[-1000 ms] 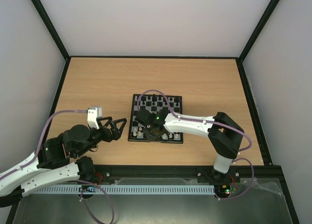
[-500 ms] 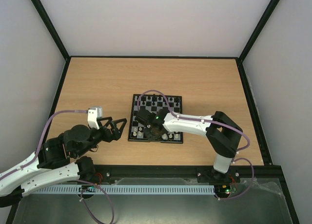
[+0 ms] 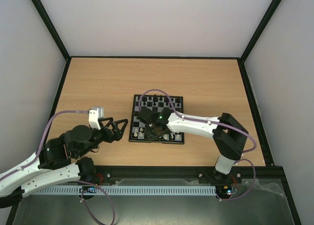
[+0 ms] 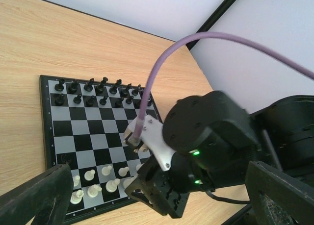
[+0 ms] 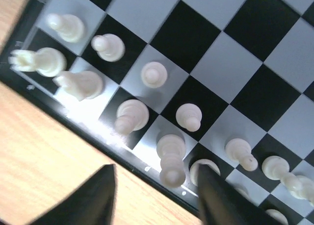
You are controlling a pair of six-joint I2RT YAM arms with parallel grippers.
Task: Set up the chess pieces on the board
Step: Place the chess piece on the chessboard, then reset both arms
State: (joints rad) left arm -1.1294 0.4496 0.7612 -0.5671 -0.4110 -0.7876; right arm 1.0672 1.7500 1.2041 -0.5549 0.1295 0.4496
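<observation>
Chessmen (image 5: 149,74), white and glossy, stand in two rows along the 6 o'clock edge of the board (image 4: 81,132). One tall piece (image 5: 170,159) in the edge row sits just at 12 o'clock of the right gripper (image 5: 157,198), whose blurred fingers (image 5: 98,195) are parted and hold nothing. Just beside the board's 9 o'clock edge, the left gripper (image 3: 121,128) gapes wide, empty. Black men (image 4: 88,85) fill the 12 o'clock rows. From above, the right arm (image 3: 196,123) hides several chessmen; the wrist view's 4 o'clock corner cuts off others.
</observation>
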